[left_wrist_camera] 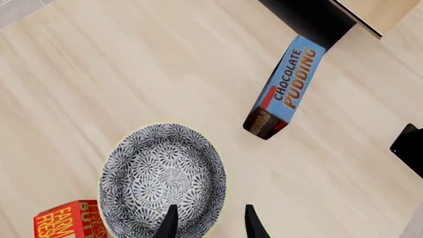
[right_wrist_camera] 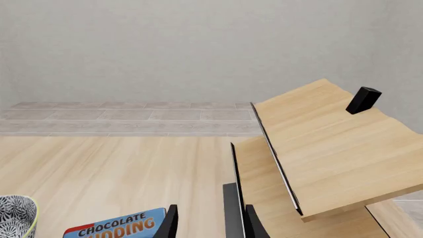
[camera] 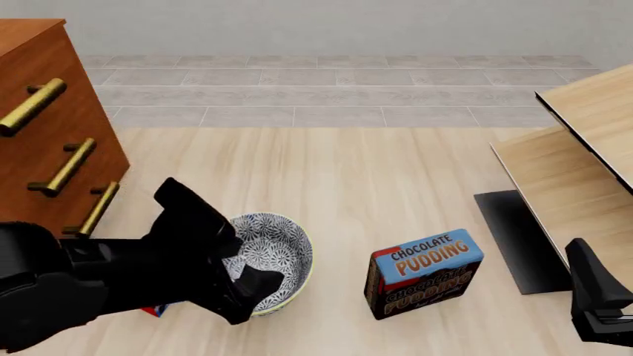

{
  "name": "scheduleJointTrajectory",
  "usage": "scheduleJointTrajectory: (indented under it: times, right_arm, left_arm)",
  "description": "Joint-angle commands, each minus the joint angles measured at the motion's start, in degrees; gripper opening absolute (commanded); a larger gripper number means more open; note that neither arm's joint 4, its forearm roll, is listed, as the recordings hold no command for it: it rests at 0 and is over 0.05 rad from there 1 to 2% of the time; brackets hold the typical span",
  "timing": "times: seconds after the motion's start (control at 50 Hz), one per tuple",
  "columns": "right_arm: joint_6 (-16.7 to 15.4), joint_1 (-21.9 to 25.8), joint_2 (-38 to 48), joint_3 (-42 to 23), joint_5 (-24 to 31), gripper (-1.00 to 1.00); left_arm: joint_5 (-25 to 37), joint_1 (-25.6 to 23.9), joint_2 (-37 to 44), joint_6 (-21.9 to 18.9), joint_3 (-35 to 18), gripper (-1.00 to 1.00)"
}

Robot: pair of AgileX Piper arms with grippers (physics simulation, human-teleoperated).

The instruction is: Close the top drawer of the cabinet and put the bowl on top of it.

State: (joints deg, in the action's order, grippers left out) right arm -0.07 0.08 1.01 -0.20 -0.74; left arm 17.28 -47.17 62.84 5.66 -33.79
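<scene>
The bowl (left_wrist_camera: 162,178), grey-and-white floral with a cream rim, sits upright on the light wood floor (camera: 396,178); the front view has it (camera: 282,241) partly behind my left arm. My left gripper (left_wrist_camera: 210,224) is open just above its rim, one finger over the inside and one outside. The reddish-brown cabinet (camera: 89,126) stands at the far left. The top drawer (camera: 30,107) shows by its brass handle; whether it is open I cannot tell. My right gripper (right_wrist_camera: 210,223) is open and empty at the lower right, far from the bowl.
A blue chocolate pudding box (camera: 423,271) stands right of the bowl. A red butter box (left_wrist_camera: 66,220) lies close on the bowl's other side. Pale light-wood furniture (camera: 583,163) with a black base (camera: 514,241) fills the right side, near the right arm (camera: 598,304).
</scene>
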Motion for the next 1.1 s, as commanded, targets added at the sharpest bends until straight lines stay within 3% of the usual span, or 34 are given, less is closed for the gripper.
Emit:
scheduleJointTrajectory:
  times: [0.02, 1.1]
  right_arm:
    - [0.0, 0.0, -0.2, 0.0, 0.2, 1.00]
    - [0.0, -0.1, -0.2, 0.0, 0.2, 1.00]
  left_arm:
    - [-1.9, -0.3, 1.9, 0.6, 1.0, 1.00]
    - [-10.2, -2.4, 11.7, 3.6, 3.0, 1.00]
